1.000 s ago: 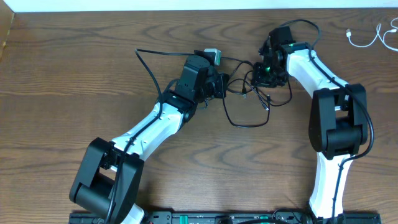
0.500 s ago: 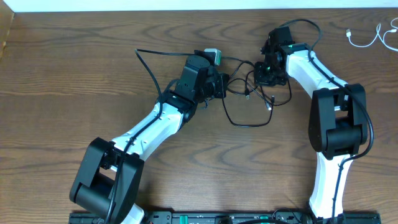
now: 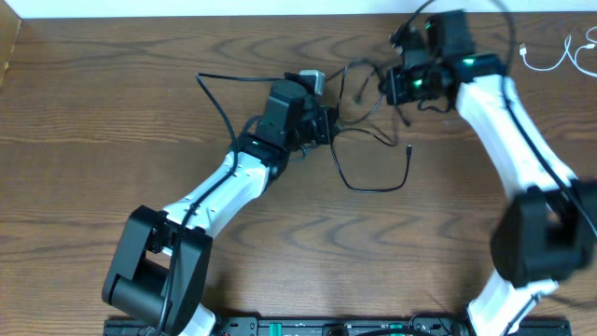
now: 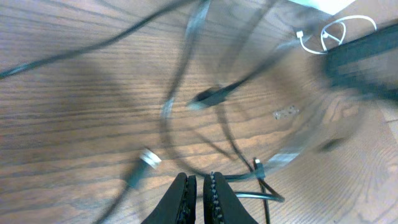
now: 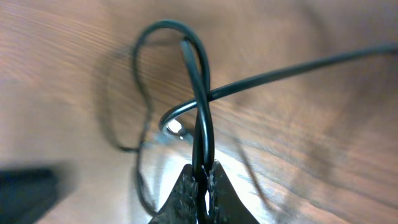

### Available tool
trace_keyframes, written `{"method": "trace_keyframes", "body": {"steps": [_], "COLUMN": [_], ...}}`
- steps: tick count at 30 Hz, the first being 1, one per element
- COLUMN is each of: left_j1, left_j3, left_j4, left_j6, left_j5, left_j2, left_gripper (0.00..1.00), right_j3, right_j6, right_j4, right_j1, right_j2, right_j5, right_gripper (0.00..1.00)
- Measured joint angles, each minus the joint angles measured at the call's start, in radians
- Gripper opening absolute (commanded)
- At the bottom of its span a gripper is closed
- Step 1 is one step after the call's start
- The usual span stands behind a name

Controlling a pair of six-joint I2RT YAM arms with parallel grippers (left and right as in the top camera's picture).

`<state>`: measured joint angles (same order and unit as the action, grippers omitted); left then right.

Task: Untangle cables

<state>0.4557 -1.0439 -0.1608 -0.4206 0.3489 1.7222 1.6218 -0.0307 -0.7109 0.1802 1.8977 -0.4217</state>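
Note:
The black cable (image 3: pixel 373 187) lies in loose loops between my two arms, and its plug end (image 3: pixel 411 149) rests on the wood. My right gripper (image 3: pixel 394 86) is near the far edge. In the right wrist view it (image 5: pixel 203 169) is shut on a doubled strand of the black cable (image 5: pixel 202 112), which hangs above the table. My left gripper (image 3: pixel 326 126) is shut to a narrow slit (image 4: pixel 200 182). Black cable strands (image 4: pixel 261 186) run out from beside its right finger. The white cable (image 3: pixel 560 58) lies coiled at the far right, apart from the black one, and also shows as a white cable (image 4: pixel 333 30).
The wooden table (image 3: pixel 93 140) ends in a white strip along the far edge. A lighter board edge (image 3: pixel 7 51) stands at the far left. A thicker black wire (image 3: pixel 215 93) arcs out from my left arm.
My right gripper has shut on the black cable and moved up toward the far edge, pulling strands with it. The plug end slid right. My left gripper shifted slightly left.

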Motion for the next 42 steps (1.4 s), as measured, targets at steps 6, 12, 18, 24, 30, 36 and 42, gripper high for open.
{"method": "trace_keyframes", "body": {"steps": [6, 12, 18, 24, 30, 36, 42], "left_j1": [-0.062, -0.098, -0.099, -0.098, -0.094, -0.088, -0.088], "left_j3": [0.0, 0.0, 0.0, 0.0, 0.0, 0.0, 0.0], "left_j4": [0.002, -0.013, -0.034, -0.034, -0.029, 0.058, 0.135], "left_j6": [-0.003, 0.002, 0.003, 0.002, -0.002, 0.002, 0.006], "left_j5": [0.082, 0.164, 0.183, 0.09, -0.06, -0.226, -0.307], "left_j2": [-0.052, -0.136, -0.138, -0.138, -0.1, -0.09, -0.09], "left_gripper": [0.48, 0.59, 0.61, 0.61, 0.33, 0.08, 0.07], "right_j3": [0.005, 0.005, 0.005, 0.005, 0.005, 0.005, 0.005], "right_j6": [0.068, 0.107, 0.13, 0.146, 0.158, 0.167, 0.098], "right_j4": [-0.034, -0.045, -0.06, -0.078, -0.107, -0.125, -0.147], "right_j1": [-0.001, -0.001, -0.001, -0.001, -0.001, -0.002, -0.006], "right_j2": [-0.136, -0.135, -0.135, -0.135, -0.135, -0.135, -0.135], "right_j5": [-0.109, -0.231, -0.306, -0.356, -0.371, -0.362, -0.208], "right_gripper": [0.01, 0.01, 0.01, 0.01, 0.01, 0.01, 0.01]}}
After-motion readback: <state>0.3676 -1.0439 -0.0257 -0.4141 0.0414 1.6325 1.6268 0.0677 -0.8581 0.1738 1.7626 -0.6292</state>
